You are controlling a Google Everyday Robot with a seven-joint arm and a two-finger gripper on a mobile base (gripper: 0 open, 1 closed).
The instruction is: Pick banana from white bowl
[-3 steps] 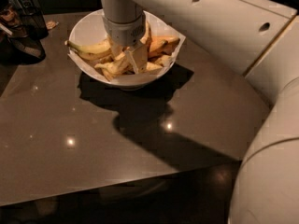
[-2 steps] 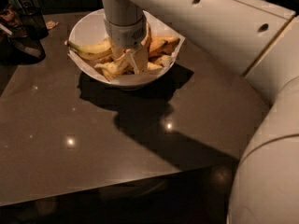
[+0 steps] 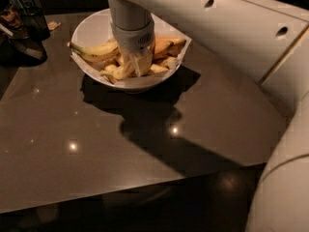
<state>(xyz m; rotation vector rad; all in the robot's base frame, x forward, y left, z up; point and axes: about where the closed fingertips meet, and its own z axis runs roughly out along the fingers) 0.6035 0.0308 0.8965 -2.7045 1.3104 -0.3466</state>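
Note:
The white bowl (image 3: pixel 91 30) stands at the far side of the dark table, lined with white paper whose corners stick out over the rim. It holds several bananas. My gripper (image 3: pixel 137 64) reaches straight down into the middle of the bowl, among the fruit. A pale-yellow curved banana (image 3: pixel 116 72) lies right at the gripper's tip, partly hidden by it. A long speckled banana with a greenish stem (image 3: pixel 96 51) lies to the gripper's left. Short orange-tinted bananas (image 3: pixel 166 45) lie to its right.
The bowl rests on a glossy dark brown table (image 3: pixel 96 149) whose front edge runs along the bottom. Dark objects (image 3: pixel 24 28) stand at the far left corner. My white arm (image 3: pixel 231 37) crosses the upper right.

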